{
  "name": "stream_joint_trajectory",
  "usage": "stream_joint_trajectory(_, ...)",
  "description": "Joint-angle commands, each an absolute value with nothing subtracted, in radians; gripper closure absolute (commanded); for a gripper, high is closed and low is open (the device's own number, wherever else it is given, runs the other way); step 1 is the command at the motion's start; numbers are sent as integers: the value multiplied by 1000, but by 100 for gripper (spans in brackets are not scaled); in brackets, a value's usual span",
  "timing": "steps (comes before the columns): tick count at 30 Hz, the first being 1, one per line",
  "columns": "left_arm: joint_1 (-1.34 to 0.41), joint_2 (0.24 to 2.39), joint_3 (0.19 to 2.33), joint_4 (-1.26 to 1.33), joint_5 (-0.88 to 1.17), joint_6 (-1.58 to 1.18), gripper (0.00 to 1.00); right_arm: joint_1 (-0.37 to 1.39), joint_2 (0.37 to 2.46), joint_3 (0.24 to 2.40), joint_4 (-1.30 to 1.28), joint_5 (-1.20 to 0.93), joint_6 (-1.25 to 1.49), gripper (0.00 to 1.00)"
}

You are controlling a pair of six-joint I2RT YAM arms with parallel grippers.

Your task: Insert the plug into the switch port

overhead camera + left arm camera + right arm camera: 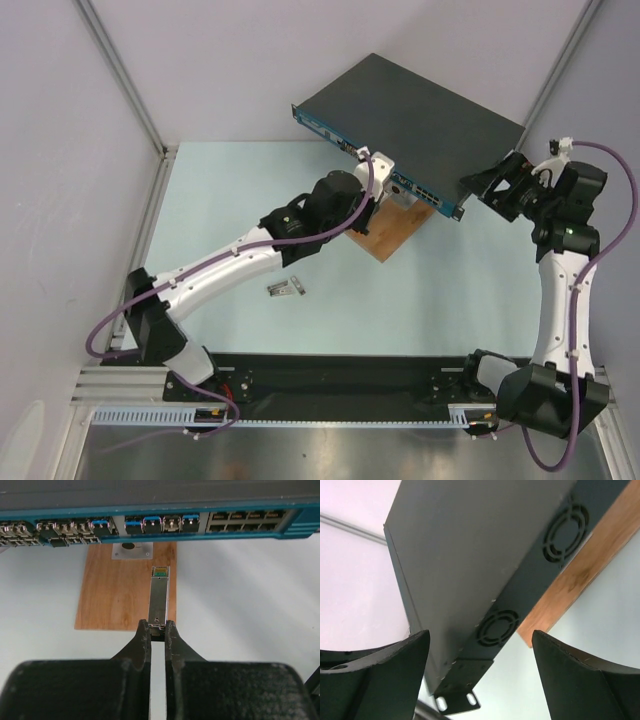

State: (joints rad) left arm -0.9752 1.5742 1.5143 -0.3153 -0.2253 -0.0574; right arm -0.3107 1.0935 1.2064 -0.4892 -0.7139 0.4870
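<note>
Top external: the switch (pixel 420 115) sits at the far right of the table (pixel 230 190), its front end over a wooden board (pixel 385 240), with the blue front face turned left and near. The left arm (pixel 250 255) reaches up to that face. The right gripper (pixel 487 190) stands at the switch's right near corner. A small metal part (pixel 285 289) lies loose on the table, well apart from both.

Left wrist: the left gripper (pixel 157 630) is clamped on the rear end of the plug (pixel 159 597), a slim metal transceiver module. The plug points straight at the row of ports on the front face. Its green-tipped nose is near the face but not touching it, below the blue-tabbed ports. Under it lie the board and a small metal plate (pixel 131 550) with a hole.

Right wrist: the right gripper's fingers (pixel 395 665) are spread wide and grasp nothing. Between them show the switch's vented side wall and its mounting bracket (pixel 457 700).
</note>
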Motion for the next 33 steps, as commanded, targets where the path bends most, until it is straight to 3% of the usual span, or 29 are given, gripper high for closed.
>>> stream_joint_trajectory(1,-980,1606,1585,-276,-225,-123,100,-313,1106,1161,-347,-816,590,12)
stream_joint_trajectory(9,-942,1657,1635,-285,-227,-150,100,-314,1147,1092,-198,-870,693,14)
stream_joint_trajectory(15,-913,1677,1647,-279,-225,-181,100,-311,1167,1028,-103,-914,773,24)
stream_joint_trajectory(28,-882,1674,1657,-256,-227,-147,100,-310,1192,1025,-74,-936,790,70)
stream_joint_trajectory(33,-876,1675,1657,-247,-239,-130,100,-310,1195,1026,-77,-934,790,82)
